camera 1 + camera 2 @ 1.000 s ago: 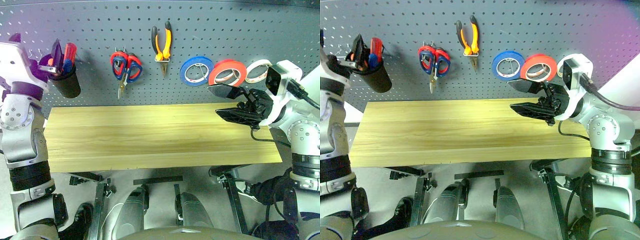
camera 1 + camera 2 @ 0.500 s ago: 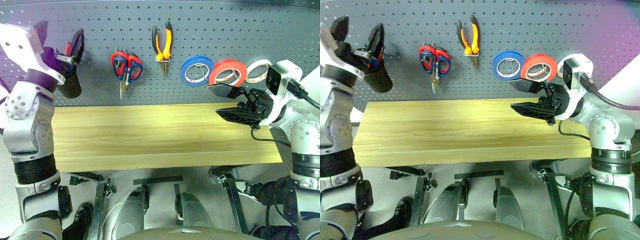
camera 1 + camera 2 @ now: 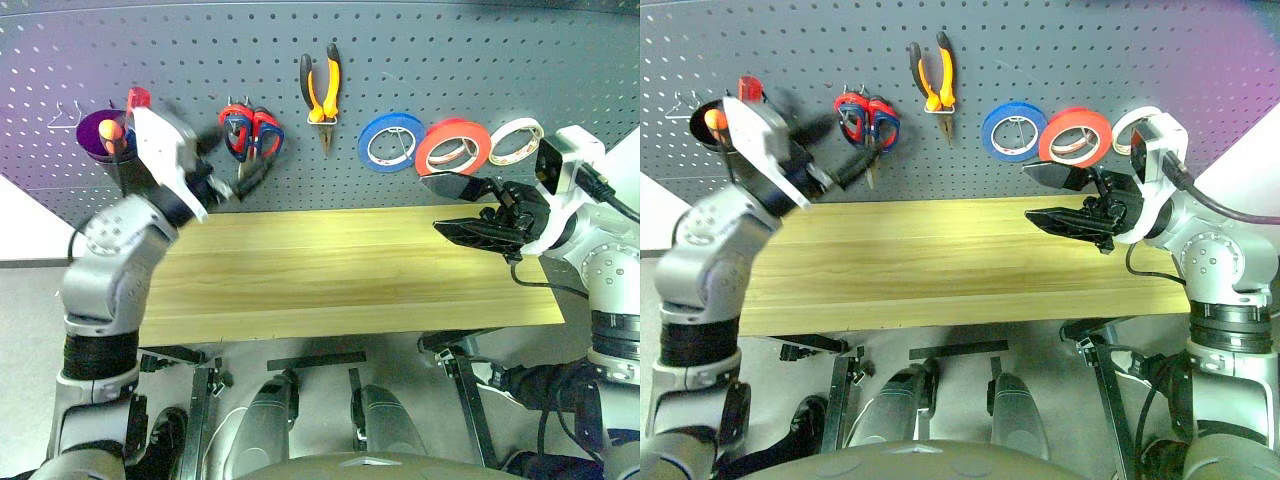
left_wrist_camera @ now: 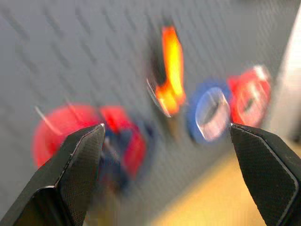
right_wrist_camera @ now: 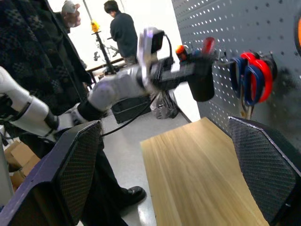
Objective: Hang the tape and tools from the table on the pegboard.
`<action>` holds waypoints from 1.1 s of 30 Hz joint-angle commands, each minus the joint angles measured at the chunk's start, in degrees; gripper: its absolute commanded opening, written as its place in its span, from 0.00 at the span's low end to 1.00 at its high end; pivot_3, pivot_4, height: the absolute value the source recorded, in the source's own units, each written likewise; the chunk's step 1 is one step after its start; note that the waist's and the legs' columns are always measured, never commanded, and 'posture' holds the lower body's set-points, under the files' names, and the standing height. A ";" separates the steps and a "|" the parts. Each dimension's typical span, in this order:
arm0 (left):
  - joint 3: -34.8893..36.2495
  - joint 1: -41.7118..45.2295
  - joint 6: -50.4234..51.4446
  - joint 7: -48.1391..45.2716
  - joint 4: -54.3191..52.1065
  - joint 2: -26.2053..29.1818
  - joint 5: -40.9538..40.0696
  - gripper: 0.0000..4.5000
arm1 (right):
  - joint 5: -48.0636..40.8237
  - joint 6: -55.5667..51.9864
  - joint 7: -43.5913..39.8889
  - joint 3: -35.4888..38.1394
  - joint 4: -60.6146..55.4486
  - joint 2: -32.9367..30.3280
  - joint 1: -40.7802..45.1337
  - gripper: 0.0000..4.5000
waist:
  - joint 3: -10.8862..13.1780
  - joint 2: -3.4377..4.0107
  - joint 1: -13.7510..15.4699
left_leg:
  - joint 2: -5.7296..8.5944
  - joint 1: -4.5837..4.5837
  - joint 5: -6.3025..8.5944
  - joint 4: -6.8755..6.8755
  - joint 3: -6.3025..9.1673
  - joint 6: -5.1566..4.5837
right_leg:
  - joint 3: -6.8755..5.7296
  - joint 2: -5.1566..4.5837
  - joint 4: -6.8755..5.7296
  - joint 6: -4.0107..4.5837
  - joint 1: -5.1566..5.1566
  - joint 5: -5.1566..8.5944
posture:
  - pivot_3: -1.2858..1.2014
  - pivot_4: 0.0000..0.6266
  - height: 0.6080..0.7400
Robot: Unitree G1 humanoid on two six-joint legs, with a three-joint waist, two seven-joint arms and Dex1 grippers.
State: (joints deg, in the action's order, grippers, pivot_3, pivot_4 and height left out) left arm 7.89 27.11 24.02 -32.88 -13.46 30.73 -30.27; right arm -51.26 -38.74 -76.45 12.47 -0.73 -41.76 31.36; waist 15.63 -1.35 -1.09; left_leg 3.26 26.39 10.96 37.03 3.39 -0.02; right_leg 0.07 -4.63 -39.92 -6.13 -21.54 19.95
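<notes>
Hanging on pegboard: tape, pliers.

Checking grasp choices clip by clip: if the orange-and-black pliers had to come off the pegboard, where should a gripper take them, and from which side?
Judging by their pose, grip the pliers across both handles, which point up above the hook. Come straight in from the front; the pegboard backs them, and the jaws hang low.
</notes>
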 commanded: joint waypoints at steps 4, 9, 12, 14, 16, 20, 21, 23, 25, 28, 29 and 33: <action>-4.16 -6.20 0.95 -8.71 0.78 0.26 -1.09 0.99 | 0.54 1.75 -0.09 1.30 -2.01 -0.68 -1.31 1.00 | -0.22 0.35 0.12 | 0.02 -0.02 0.02 0.00 -0.01 -0.03 | 0.01 -0.03 0.19 0.00 0.12 0.00 | 0.48 0.29 1.00; -2.32 -5.04 -3.30 -8.64 4.65 -0.87 0.81 0.99 | 0.72 1.87 0.43 1.67 -1.80 -0.50 -2.04 1.00 | -0.40 0.52 0.04 | 0.02 -0.01 -0.01 0.00 0.01 0.01 | 0.00 -0.02 0.19 0.00 0.10 0.00 | 0.47 0.26 1.00; -2.29 -5.55 -0.64 -9.98 3.73 -1.10 -1.72 0.99 | 1.07 1.99 0.42 1.50 -2.18 -0.94 -2.48 1.00 | -0.49 0.53 -0.02 | 0.02 -0.01 -0.01 0.00 0.00 0.01 | -0.04 -0.01 0.19 0.00 0.10 0.00 | 0.47 0.27 1.00; -2.46 -6.81 0.92 -11.96 2.56 -0.37 -3.38 0.99 | 1.58 2.13 0.18 1.06 -2.24 -1.33 -2.89 1.00 | -0.50 0.53 -0.07 | 0.02 -0.01 -0.01 0.00 -0.01 0.02 | -0.04 -0.02 0.19 0.00 0.11 0.00 | 0.48 0.27 1.00; -2.19 -8.12 2.36 -13.78 2.14 0.68 -4.66 0.99 | 1.59 2.00 -0.09 0.95 -2.23 -1.52 -3.25 1.00 | -0.50 0.54 -0.09 | 0.02 -0.01 -0.01 0.00 -0.02 0.02 | -0.04 -0.02 0.19 0.00 0.10 0.00 | 0.48 0.27 1.00; -1.85 -10.74 3.91 -17.65 3.26 2.96 -5.82 0.99 | 2.33 2.39 -0.71 0.39 -2.43 -2.04 -4.17 1.00 | -0.64 0.64 -0.10 | 0.01 -0.02 -0.05 -0.01 -0.01 0.08 | -0.03 -0.01 0.19 0.00 0.10 0.00 | 0.48 0.26 1.00; -2.01 -11.38 2.99 -18.23 3.79 3.14 -5.18 0.99 | 2.55 2.43 -0.68 0.41 -2.25 -2.11 -4.34 1.00 | -0.77 0.69 -0.12 | 0.01 -0.02 -0.05 -0.01 -0.01 0.08 | -0.03 -0.01 0.19 0.00 0.10 0.00 | 0.48 0.26 1.00; -1.90 -12.15 2.13 -18.10 5.15 2.43 -4.56 0.99 | 3.30 2.83 -0.90 0.31 -1.82 -2.13 -4.99 1.00 | -0.97 0.82 -0.10 | 0.01 -0.02 -0.05 -0.01 -0.03 0.08 | -0.02 -0.02 0.20 0.00 0.11 0.00 | 0.48 0.24 1.00; -1.89 -13.15 1.87 -18.14 6.02 1.62 -4.48 0.99 | 4.31 3.53 -1.15 -0.05 -1.30 -2.06 -5.64 1.00 | -1.31 0.86 0.02 | 0.01 -0.02 -0.05 -0.01 -0.03 0.08 | -0.02 -0.02 0.21 0.00 0.11 0.00 | 0.48 0.22 1.00; -1.94 -14.65 0.43 -17.20 6.15 -0.08 -3.65 0.99 | 5.83 4.73 -1.55 -0.82 -0.48 -1.72 -6.25 1.00 | -1.93 0.91 0.04 | 0.02 -0.02 -0.05 -0.01 -0.02 0.08 | -0.02 -0.02 0.23 0.00 0.14 0.00 | 0.48 0.20 1.00; -2.00 -14.83 -0.01 -16.96 5.92 -0.53 -3.32 0.99 | 6.18 4.99 -1.51 -0.98 0.12 -1.34 -6.39 1.00 | -2.13 0.90 0.03 | 0.02 -0.02 -0.05 -0.01 -0.02 0.08 | -0.02 -0.02 0.25 0.00 0.15 0.00 | 0.48 0.19 1.00; -2.14 -14.86 1.17 -17.13 5.04 -0.76 -3.73 0.99 | 7.67 6.77 -2.00 -1.96 1.52 -0.04 -7.48 1.00 | -3.33 0.93 -0.01 | 0.01 -0.07 -0.04 -0.01 -0.01 0.08 | -0.02 0.00 0.26 0.00 0.18 0.00 | 0.48 0.16 1.00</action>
State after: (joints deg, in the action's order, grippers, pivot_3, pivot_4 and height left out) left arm 5.25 12.04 25.58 -49.67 -6.51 29.42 -33.93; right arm -43.55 -33.23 -77.90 10.01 0.81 -42.04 24.21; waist 12.31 -0.42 -1.09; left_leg 3.27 26.32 10.92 37.01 3.38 0.06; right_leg 0.05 -4.62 -39.66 -6.13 -21.36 19.95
